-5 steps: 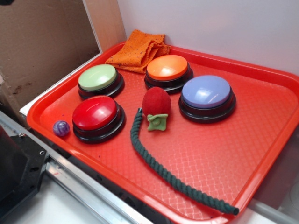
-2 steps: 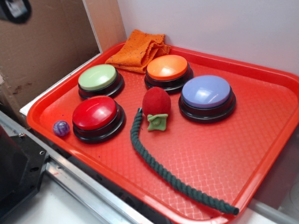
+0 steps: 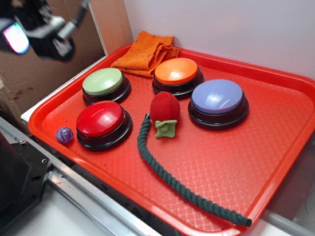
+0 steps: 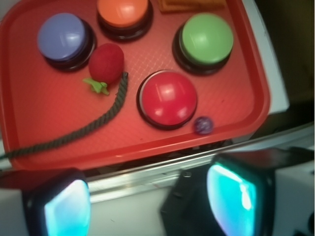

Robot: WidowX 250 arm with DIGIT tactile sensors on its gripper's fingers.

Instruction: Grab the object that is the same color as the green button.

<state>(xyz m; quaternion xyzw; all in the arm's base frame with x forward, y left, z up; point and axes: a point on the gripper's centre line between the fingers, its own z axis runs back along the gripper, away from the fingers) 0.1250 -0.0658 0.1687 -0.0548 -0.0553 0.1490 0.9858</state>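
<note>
Rope (image 3: pixel 182 184), dark green and tightly twisted, lies in a long curve on the red tray (image 3: pixel 275 142), one end just beside the red plush ball (image 3: pixel 164 108) with its pale green leaf, the other near the tray's raised front rim. The tray floor is diamond-embossed plastic. Four smooth domed buttons on black bases stand behind: the green button (image 3: pixel 103 81), a red button (image 3: pixel 100 119), an orange button (image 3: pixel 175 71) and a lavender-blue button (image 3: pixel 217 96). A nubby orange cloth (image 3: pixel 146 51) fills the far corner; a small purple marble (image 3: pixel 64 134) sits by the left rim. Open tray floor lies right of the rope. The gripper (image 4: pixel 147 204) hangs off the tray above the white table and metal rail, jaws spread, holding nothing.
</note>
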